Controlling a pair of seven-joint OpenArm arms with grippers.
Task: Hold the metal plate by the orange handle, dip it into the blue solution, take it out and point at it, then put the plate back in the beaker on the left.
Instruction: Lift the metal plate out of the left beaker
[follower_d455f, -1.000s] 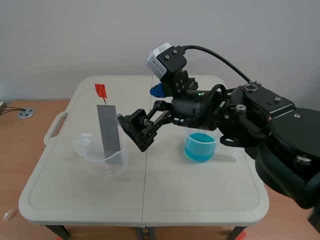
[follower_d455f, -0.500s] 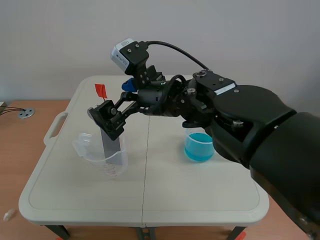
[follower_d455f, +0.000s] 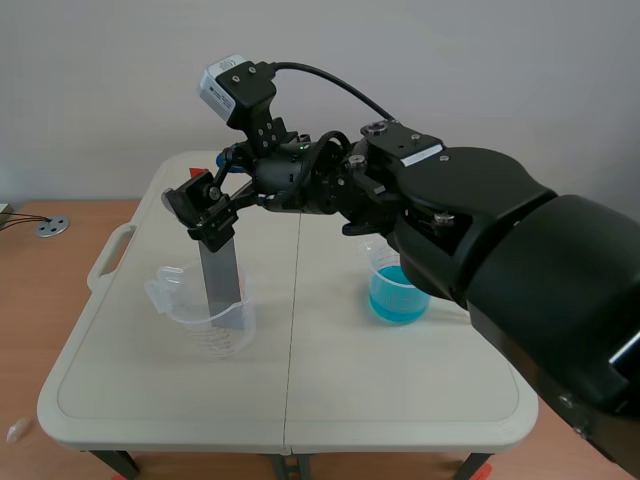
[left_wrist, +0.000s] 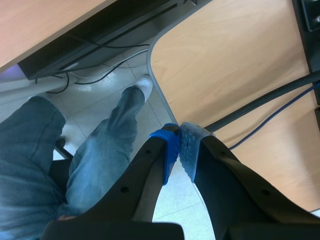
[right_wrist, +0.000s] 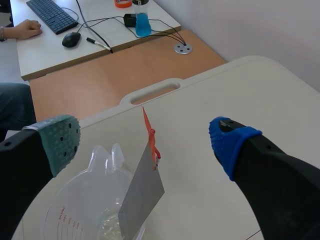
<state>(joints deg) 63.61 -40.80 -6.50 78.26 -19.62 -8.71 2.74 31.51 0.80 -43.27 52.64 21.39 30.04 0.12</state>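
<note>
The left pincer (left_wrist: 179, 150) is off the bench, its two pads pressed together on nothing, above a floor where a person's leg in jeans (left_wrist: 110, 145) shows.

On the pale bench (follower_d455f: 150, 400), a clear beaker (follower_d455f: 205, 325) stands toward the 9 o'clock side. The metal plate (follower_d455f: 220, 275) stands in it, leaning a little, its lower end inside the beaker and its orange handle (right_wrist: 148, 131) at the plate's 12 o'clock end.

The right arm comes in from 3 o'clock and reaches past the middle. Its right pincer (follower_d455f: 205, 210) is spread wide at the top of the plate, one pad on each side of the handle, neither touching it.

At 3 o'clock from the clear beaker, well apart, stands the beaker of blue solution (follower_d455f: 398, 290).
</note>
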